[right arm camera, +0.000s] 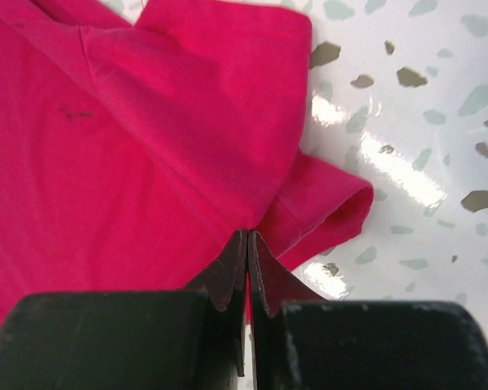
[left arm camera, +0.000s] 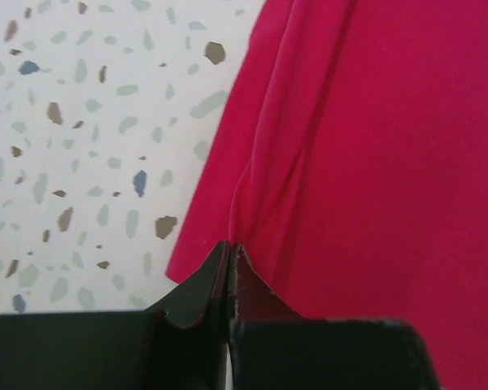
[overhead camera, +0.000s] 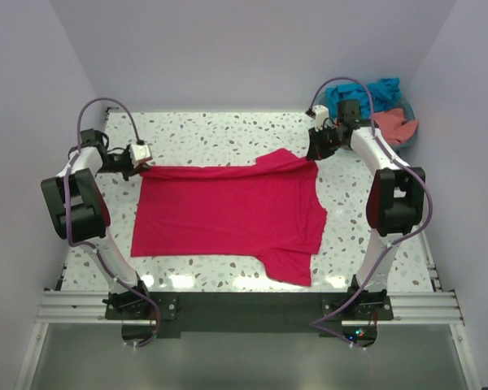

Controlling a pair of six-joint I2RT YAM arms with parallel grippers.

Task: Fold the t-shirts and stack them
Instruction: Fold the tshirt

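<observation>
**Both claws clamped on the shirt's far edge, about to lay it down and let go**

Nearest the arms, the crimson shirt lies spread flat on the table. Its near side runs parallel to the table's near edge, and one sleeve points toward the near right corner. The long axis, hem to collar, runs left to right: the hem faces the table's left edge, the shoulders and sleeves the right. The body of the cloth is mostly smooth and takes up the middle of the table.

The grip is at the shirt's far side. The left claw is clenched on the far hem corner. Its wrist view shows the tips pressed together on a raised ridge of cloth right at the shirt's edge, with bare table just beside it. The right claw is likewise clenched, on the far shoulder by the other sleeve, whose cuff lies rolled just to one side of the tips. Each arm holds the end on its own side, so the far edge is stretched between the two, and the rest of the shirt lies from them toward the near edge.

Any later fold probably turns on that layout. Carrying both claws together toward the near edge would lay the far half over the near half along the long axis. Uneven travel could skew the fold.

Beyond the right claw, at the far right corner, a basket holds the teal shirt and the salmon shirt, both bunched and not yet folded.
</observation>
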